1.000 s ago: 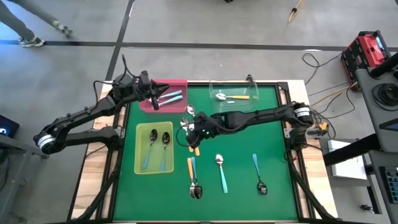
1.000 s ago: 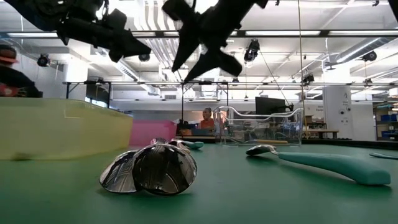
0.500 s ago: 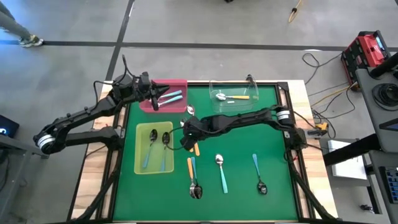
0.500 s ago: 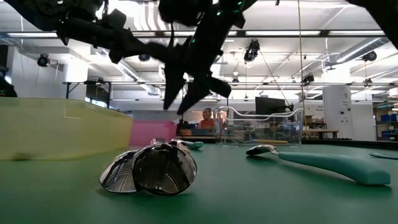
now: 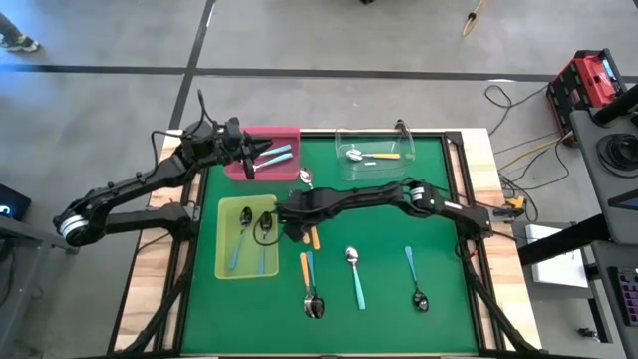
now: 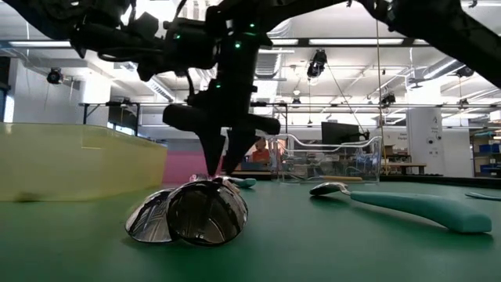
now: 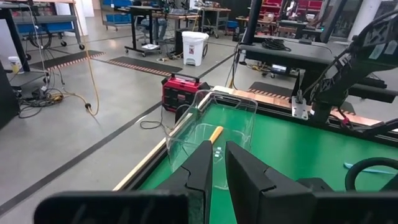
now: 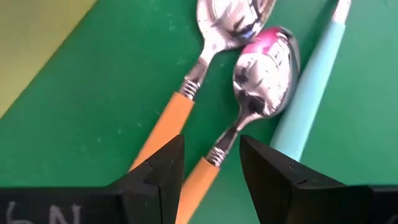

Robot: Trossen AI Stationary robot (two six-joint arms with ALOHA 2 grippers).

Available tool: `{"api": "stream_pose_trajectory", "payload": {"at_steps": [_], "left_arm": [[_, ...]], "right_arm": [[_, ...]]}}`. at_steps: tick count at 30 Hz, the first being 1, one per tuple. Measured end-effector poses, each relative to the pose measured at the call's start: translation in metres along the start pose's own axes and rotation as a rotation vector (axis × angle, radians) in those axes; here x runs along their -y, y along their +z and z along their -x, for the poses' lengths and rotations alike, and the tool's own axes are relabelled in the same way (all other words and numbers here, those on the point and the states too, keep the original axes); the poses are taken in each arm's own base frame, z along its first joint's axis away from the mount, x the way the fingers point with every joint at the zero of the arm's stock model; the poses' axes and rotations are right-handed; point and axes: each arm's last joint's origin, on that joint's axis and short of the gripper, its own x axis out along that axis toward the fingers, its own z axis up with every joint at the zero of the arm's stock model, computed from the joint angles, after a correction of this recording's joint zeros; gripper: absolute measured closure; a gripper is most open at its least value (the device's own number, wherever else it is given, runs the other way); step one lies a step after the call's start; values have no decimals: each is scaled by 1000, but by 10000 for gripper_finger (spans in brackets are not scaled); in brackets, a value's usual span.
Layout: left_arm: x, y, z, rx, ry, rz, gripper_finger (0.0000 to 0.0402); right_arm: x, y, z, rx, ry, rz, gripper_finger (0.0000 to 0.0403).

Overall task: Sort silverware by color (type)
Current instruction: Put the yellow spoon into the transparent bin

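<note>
My right gripper [image 8: 211,177] is open and points down over two orange-handled spoons [image 8: 186,106] that lie side by side on the green mat beside the yellow-green tray [image 5: 223,261]. Its fingers stand on either side of one orange handle [image 8: 202,177] and I see no touch. In the high view this gripper [image 5: 292,227] is at the tray's right edge; the low view has it [image 6: 219,174] just above the shiny bowls [image 6: 188,211]. A light-blue handle [image 8: 311,93] lies next to them. My left gripper [image 5: 252,160] waits above the pink tray [image 5: 284,133], its fingers [image 7: 202,168] a narrow gap apart.
The pink tray holds light-blue spoons [image 5: 276,155]. One orange spoon [image 5: 377,156] is in the clear tray [image 5: 399,135], and the yellow-green tray has two teal spoons [image 5: 251,237]. More spoons lie near the mat's near edge [image 5: 311,284] [image 5: 354,274] [image 5: 414,279]. A blue-handled spoon lies on the green mat at the right.
My right gripper has moved down to the orange spoons next to the yellow-green tray. Its fingers have swung from slanting to pointing straight down. The spoons have stayed where they lay.
</note>
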Motion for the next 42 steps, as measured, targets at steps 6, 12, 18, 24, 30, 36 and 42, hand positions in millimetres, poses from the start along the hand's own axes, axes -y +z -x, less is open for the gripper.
{"api": "stream_pose_trajectory", "payload": {"at_steps": [6,12,18,24,30,36,42], "left_arm": [[0,-2,0,-3,0,1,374],[0,-2,0,-4,-1,1,374],[0,-2,0,-6,-1,2,374],[0,-3,0,-7,-1,3,374],[0,-3,0,-9,-1,10,374],[0,-3,0,-9,-1,27,374],[0,-4,0,-13,-1,31,374]], "right_arm": [[-3,3,-1,-6,-6,-4,257],[0,0,-1,-30,-31,-10,257],[2,-3,-7,-36,-57,-13,257],[2,-4,-16,-24,-65,-8,257],[3,-8,-27,-25,-41,-9,271],[3,-10,-31,-32,-33,-8,353],[2,-9,-28,-25,-24,16,376]]}}
